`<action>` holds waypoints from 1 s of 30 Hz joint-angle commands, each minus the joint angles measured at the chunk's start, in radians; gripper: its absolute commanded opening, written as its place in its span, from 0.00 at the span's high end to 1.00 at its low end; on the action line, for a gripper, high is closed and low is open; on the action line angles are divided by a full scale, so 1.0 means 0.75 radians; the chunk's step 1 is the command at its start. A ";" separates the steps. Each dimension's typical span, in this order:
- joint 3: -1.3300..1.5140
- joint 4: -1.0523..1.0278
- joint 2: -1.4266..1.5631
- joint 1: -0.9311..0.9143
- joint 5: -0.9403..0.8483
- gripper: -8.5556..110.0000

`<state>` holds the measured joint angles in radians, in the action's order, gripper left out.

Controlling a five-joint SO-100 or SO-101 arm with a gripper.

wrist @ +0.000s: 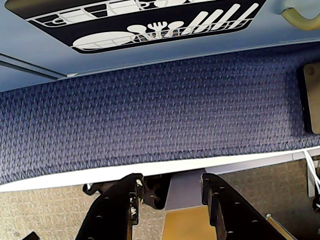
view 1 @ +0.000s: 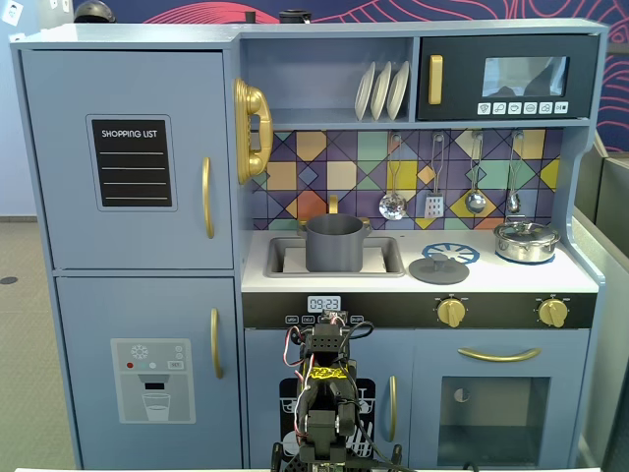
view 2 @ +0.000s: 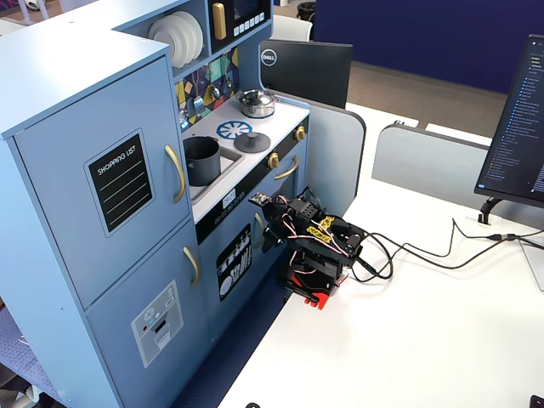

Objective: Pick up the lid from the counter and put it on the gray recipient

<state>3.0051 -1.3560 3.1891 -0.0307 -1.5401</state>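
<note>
The dark-gray lid (view 1: pixel 439 267) with a small knob lies flat on the toy kitchen counter, right of the sink; it also shows in the other fixed view (view 2: pixel 252 141). The gray recipient (view 1: pixel 335 243), a matte dark pot, stands uncovered in the sink and shows in the other fixed view too (view 2: pixel 201 160). My arm (view 1: pixel 324 393) sits folded low in front of the kitchen, well below the counter. In the wrist view my gripper (wrist: pixel 171 181) is open and empty, pointing down over the table edge at blue carpet. Lid and pot are out of the wrist view.
A shiny silver pot (view 1: pixel 526 241) with its own lid stands on the right burner. Utensils (view 1: pixel 433 182) hang above the counter. The dishwasher door panel (wrist: pixel 140 22) is close ahead of the gripper. A monitor (view 2: pixel 307 71) and cables (view 2: pixel 425 251) are on the white table.
</note>
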 commanded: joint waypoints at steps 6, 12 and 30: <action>-0.004 -0.231 -0.014 -0.082 -0.002 0.93; -0.004 -0.225 -0.014 -0.074 0.004 0.93; -1.186 0.483 -0.632 -0.444 -0.164 0.93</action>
<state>2.2626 -1.1766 2.7566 -0.2700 -1.6414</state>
